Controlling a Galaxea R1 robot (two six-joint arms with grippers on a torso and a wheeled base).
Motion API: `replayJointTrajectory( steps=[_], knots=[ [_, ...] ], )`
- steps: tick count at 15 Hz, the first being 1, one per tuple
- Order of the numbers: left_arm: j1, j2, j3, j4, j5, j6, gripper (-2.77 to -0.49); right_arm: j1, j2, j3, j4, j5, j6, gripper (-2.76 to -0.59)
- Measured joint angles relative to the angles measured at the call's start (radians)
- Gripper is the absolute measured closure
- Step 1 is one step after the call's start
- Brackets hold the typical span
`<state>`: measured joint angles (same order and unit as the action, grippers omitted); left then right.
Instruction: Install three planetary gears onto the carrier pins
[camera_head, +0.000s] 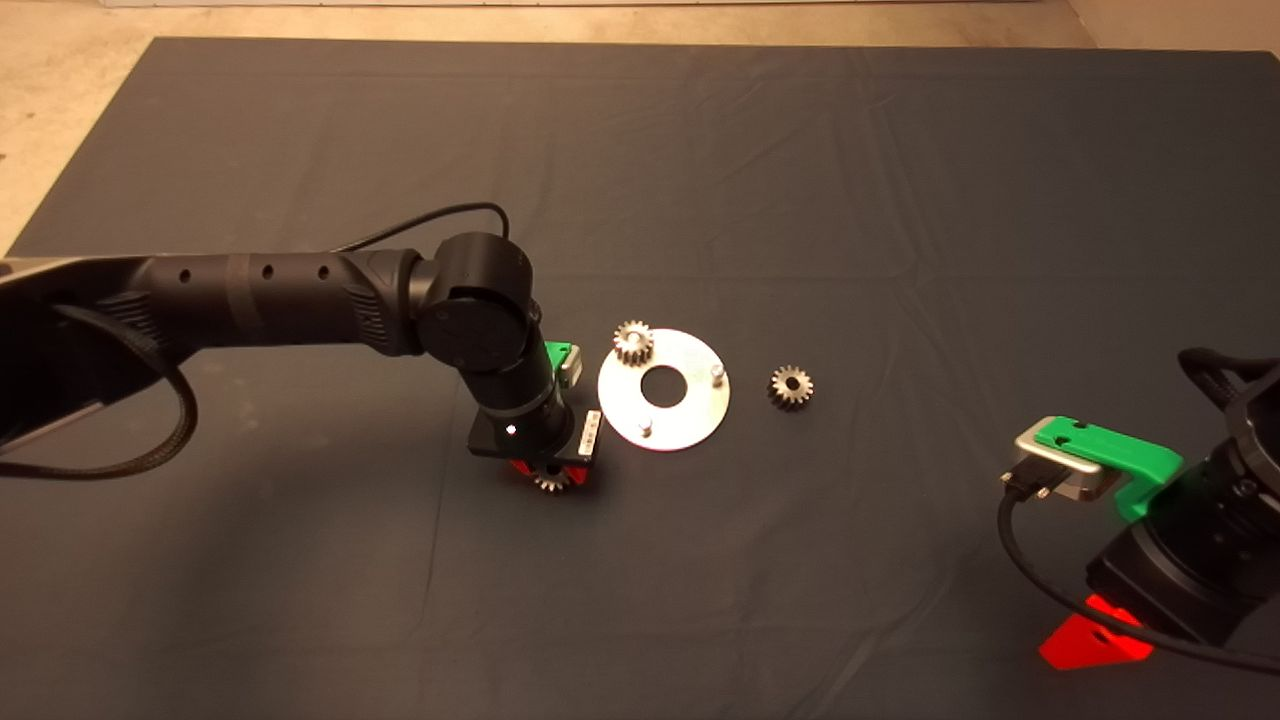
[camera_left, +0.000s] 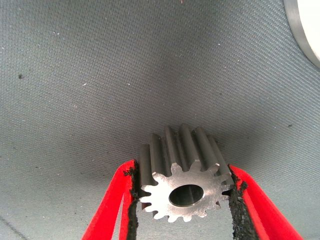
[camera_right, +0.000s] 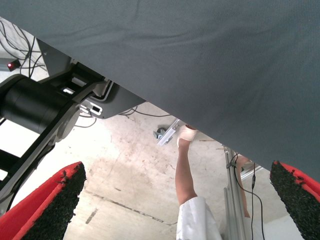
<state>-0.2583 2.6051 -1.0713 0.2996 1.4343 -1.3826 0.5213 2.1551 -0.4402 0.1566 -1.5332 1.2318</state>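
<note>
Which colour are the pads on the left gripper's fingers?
Black pads on red fingers, clearest in the left wrist view.

Left arm hides gripped gear (camera_head: 550, 478) partly; disc (camera_left: 305, 27) cropped.

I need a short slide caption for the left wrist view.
Left gripper pinches a planetary gear between its black pads, above the dark mat.
</note>
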Motion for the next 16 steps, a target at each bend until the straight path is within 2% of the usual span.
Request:
replayJointTrajectory(
  steps=[3,7,8,9,11,12,13,14,16],
  knots=[
    [0.001,0.010,0.022,0.001,0.015,0.003,-0.96,0.000,0.000,0.000,0.000,0.000,0.000,-2.75],
    [-0.007,0.020,0.026,0.000,0.021,0.004,-0.96,0.000,0.000,0.000,0.000,0.000,0.000,-2.75],
    [-0.023,0.026,0.026,0.000,0.025,0.004,-0.96,0.000,0.000,0.000,0.000,0.000,0.000,-2.75],
    [-0.051,0.034,0.026,-0.001,0.030,0.003,-0.96,0.000,0.000,0.000,0.000,0.000,0.000,-2.75],
    [-0.121,0.079,0.024,0.000,0.040,0.003,-0.95,0.000,0.000,0.000,0.000,0.000,0.000,-2.75],
    [-0.140,0.106,0.015,-0.003,0.044,0.004,-0.95,0.000,0.000,0.000,0.000,0.000,0.000,-2.75],
    [-0.144,0.133,-0.004,-0.005,0.059,0.004,-0.95,0.000,0.000,0.000,0.000,-0.001,0.000,-2.75],
    [-0.143,0.153,-0.021,-0.007,0.063,0.004,-0.95,0.000,0.000,0.001,0.000,-0.001,0.000,-2.75],
    [-0.144,0.156,-0.031,-0.010,0.074,0.004,-0.95,0.000,0.000,0.001,0.000,0.000,0.000,-2.75]
  ],
)
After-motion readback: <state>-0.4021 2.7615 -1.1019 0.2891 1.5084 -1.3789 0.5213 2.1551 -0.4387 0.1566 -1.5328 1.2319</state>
